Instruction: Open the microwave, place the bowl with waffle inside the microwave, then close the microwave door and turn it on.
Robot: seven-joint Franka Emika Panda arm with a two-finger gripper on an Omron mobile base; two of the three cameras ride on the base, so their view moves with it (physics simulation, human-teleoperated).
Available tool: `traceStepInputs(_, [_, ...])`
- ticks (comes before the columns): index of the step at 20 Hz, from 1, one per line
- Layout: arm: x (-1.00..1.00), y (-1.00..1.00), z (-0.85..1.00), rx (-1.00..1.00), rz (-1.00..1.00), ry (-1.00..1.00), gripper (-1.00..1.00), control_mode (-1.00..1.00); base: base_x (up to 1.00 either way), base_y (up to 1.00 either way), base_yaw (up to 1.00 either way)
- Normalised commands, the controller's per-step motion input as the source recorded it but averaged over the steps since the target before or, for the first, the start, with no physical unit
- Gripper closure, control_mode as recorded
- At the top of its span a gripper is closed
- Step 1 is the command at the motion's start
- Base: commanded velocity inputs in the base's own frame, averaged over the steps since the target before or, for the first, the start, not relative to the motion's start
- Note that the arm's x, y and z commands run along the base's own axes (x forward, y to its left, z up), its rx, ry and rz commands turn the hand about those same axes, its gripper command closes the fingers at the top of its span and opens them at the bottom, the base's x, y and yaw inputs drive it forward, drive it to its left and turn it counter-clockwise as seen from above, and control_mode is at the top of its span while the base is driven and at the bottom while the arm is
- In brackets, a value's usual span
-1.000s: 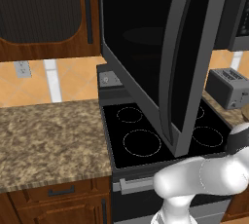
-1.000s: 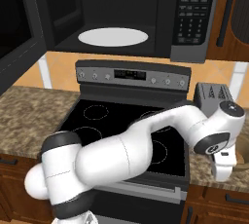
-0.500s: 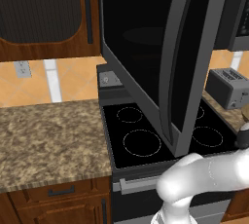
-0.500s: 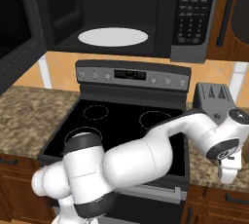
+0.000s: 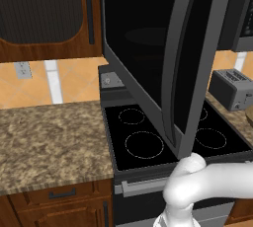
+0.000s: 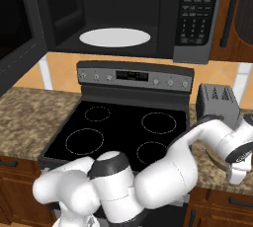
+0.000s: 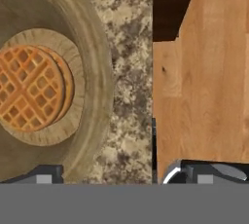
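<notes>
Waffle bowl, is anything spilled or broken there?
Nothing stands out. The waffle lies whole in the bowl on the counter, no crumbs around it. The microwave door hangs open, as the job needs.

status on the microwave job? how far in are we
Done: microwave door swung open, turntable bare. In hand: open gripper hangs over the bowl with the waffle on the counter, jaws straddling the rim, nothing gripped. Left: grasp, load, close door, start.

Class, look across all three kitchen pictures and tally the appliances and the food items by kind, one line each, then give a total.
microwave: 1
stove: 1
toaster: 1
bowl: 1
waffle: 1
Total: 5
</notes>
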Motion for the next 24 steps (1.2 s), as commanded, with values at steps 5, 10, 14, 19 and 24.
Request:
traceStepInputs(5, [0.21,-0.27,-0.40,0.02,-0.02,0.00,-1.00,-1.00,0.00,0.00,0.00])
traceStepInputs(10, [0.21,-0.24,-0.33,0.01,-0.02,0.00,-1.00,-1.00,0.00,0.00,0.00])
traceStepInputs(14, [0.29,-0.18,-0.26,0.01,-0.01,0.00,-1.00,-1.00,0.00,0.00,0.00])
traceStepInputs(19, [0.07,0.12,-0.30,0.00,-0.01,-0.03,1.00,-1.00,0.00,0.00,0.00])
traceStepInputs(24, [-0.08,0.51,-0.38,-0.02,0.00,-0.09,1.00,-1.00,0.00,0.00,0.00])
